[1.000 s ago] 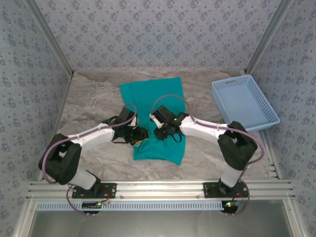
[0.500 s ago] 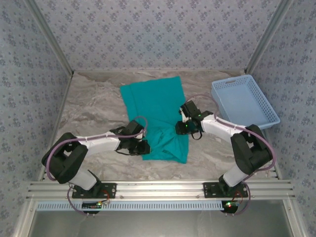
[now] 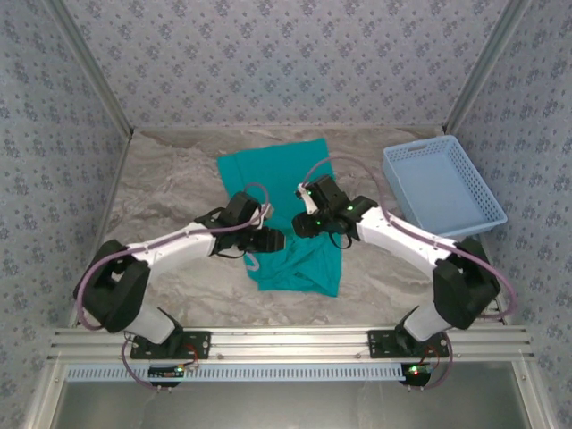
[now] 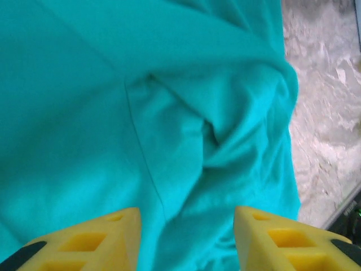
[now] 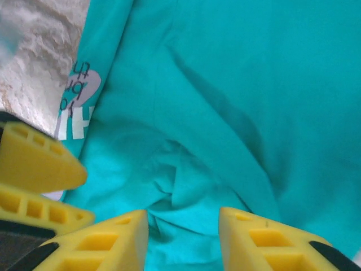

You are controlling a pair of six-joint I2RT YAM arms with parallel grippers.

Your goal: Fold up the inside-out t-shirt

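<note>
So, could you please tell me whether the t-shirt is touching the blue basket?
Apart. The top view shows a strip of bare table lying between the t-shirt and the basket.

From high behind the arm bases I'm looking down on the whole bench [image 3: 170, 188]. Left wrist camera: close over the t-shirt [image 4: 141, 84], facing down, left tool [image 4: 186, 237] at the bottom edge. Right wrist: just as close on the same cloth, right tool [image 5: 183, 231] below, the left tool at its left edge.
</note>
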